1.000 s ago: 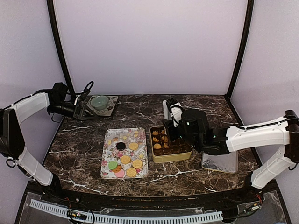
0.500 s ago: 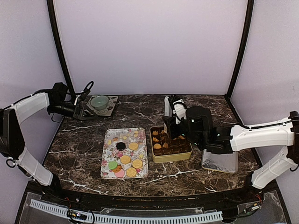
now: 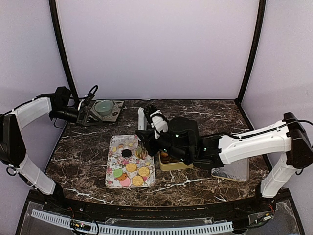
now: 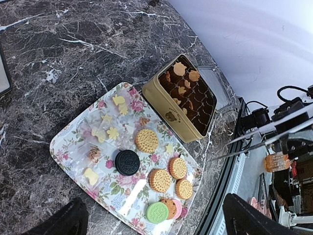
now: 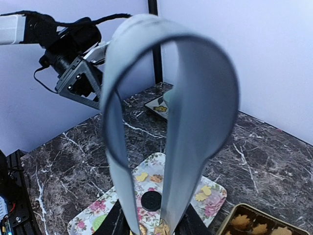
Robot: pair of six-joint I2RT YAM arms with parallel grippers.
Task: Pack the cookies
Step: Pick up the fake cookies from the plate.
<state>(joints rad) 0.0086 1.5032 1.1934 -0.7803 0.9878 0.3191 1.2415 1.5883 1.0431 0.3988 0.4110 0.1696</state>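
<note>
The cookies lie on a flower-patterned tray: several golden rounds, a black one, a green one and a pink one. My right gripper is shut on grey-blue tongs. Their tips hang over the tray's right side, just past the black cookie. Something golden shows at the tips; whether it is pinched I cannot tell. The gold tin stands right of the tray, partly under my right arm. My left gripper is open at the far left, away from the cookies.
A green bowl sits on a grey square plate at the back left, just behind and to the right of the left gripper. A shiny lid lies right of the tin. Small flower-shaped sweets are scattered on the tray's far half.
My right arm has swung left with the tongs, from above the tin to above the tray's right side. The left arm has stayed still.
</note>
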